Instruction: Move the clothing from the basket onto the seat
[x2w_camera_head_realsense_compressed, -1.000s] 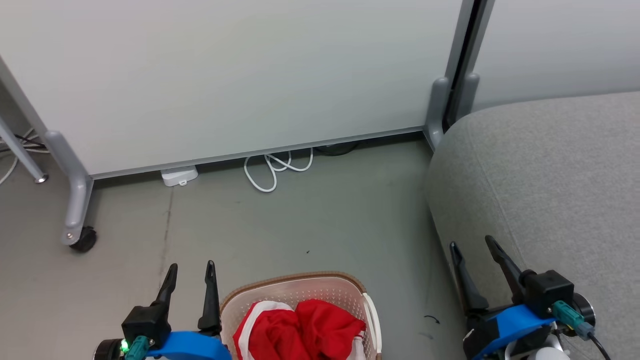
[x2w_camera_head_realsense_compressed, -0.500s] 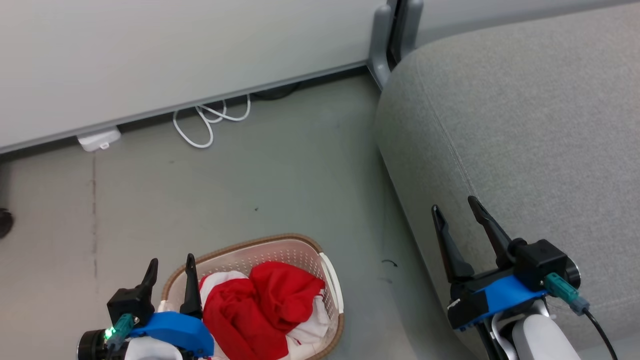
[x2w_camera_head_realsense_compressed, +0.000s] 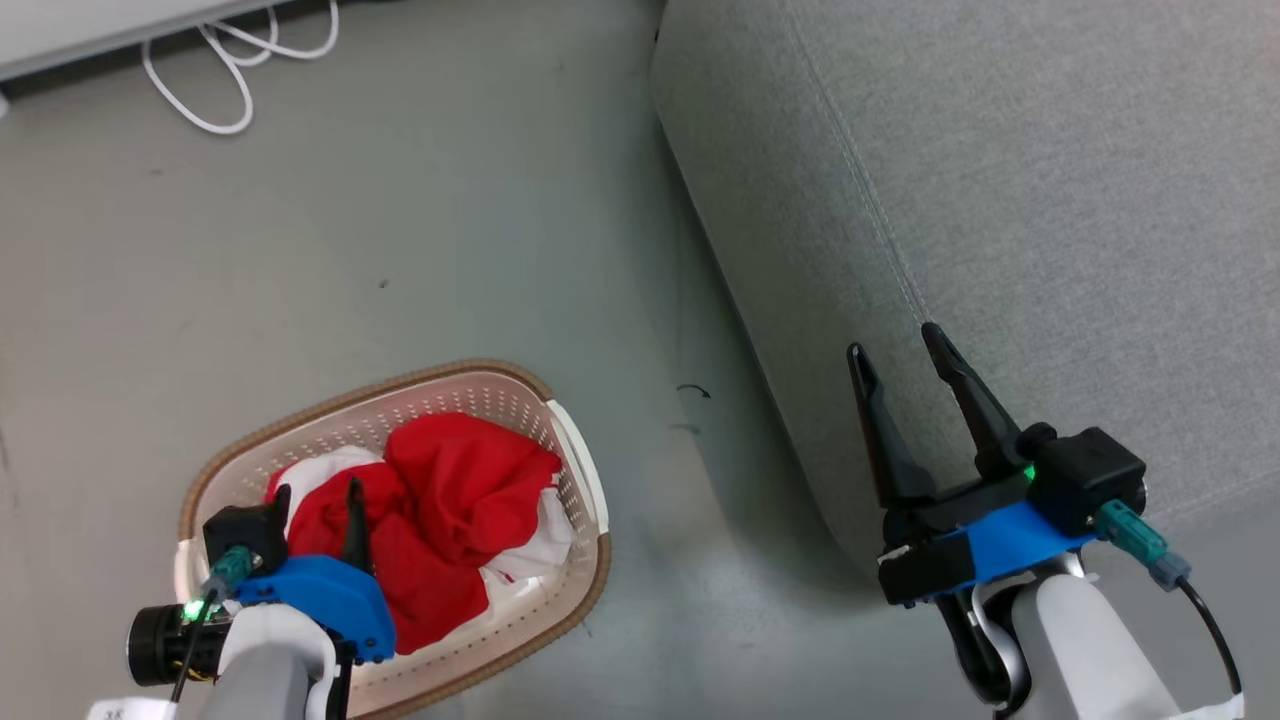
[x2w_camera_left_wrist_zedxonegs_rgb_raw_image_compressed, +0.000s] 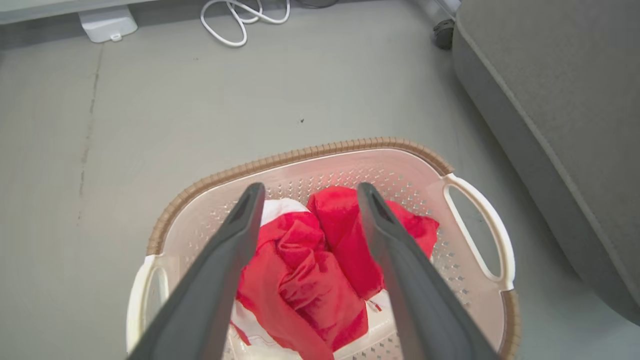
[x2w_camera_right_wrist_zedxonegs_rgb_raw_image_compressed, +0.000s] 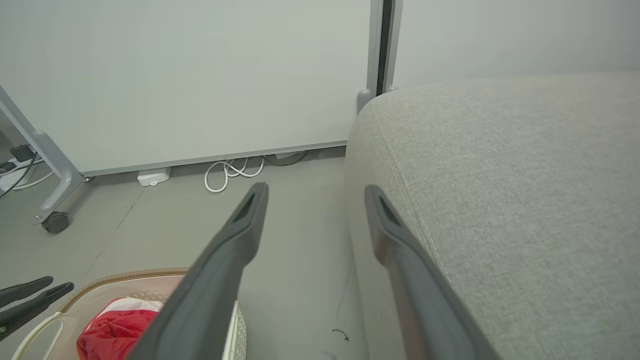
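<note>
Since the earlier pictures our head camera has tipped down, so the whole scene has slid up the picture. Against the basket, though, our left claw (x2w_camera_head_realsense_compressed: 316, 492) really has moved, from beside the left rim to above the clothes.

We see the couch (x2w_camera_head_realsense_compressed: 1000, 200) at the right, grey and bare, with nothing on it yet. The basket (x2w_camera_head_realsense_compressed: 450, 368) stands on the floor (x2w_camera_head_realsense_compressed: 400, 200) to its left, a little apart from it. The clothes (x2w_camera_head_realsense_compressed: 460, 480) lie heaped inside the basket: red cloth on top, with white showing at the far left and near right.

We judge the first pick to be still ahead. In the left wrist view the left claw (x2w_camera_left_wrist_zedxonegs_rgb_raw_image_compressed: 310, 187) is spread wide and holds nothing, with the red heap (x2w_camera_left_wrist_zedxonegs_rgb_raw_image_compressed: 310, 265) between and below its fingers. It seems to be clear of the cloth, though the angle makes that hard to settle. The next move calls for lowering it onto the high red fold, pinching well into the cloth, then lifting clear of the rim before swinging right to the couch.

Our right claw (x2w_camera_head_realsense_compressed: 893, 340) hangs parted and empty over the couch's near left edge. A white cable (x2w_camera_head_realsense_compressed: 230, 60) loops at the far left.

We can read no brand or writing; a pale label (x2w_camera_head_realsense_compressed: 112, 710) by our left arm has marks too small to read.
</note>
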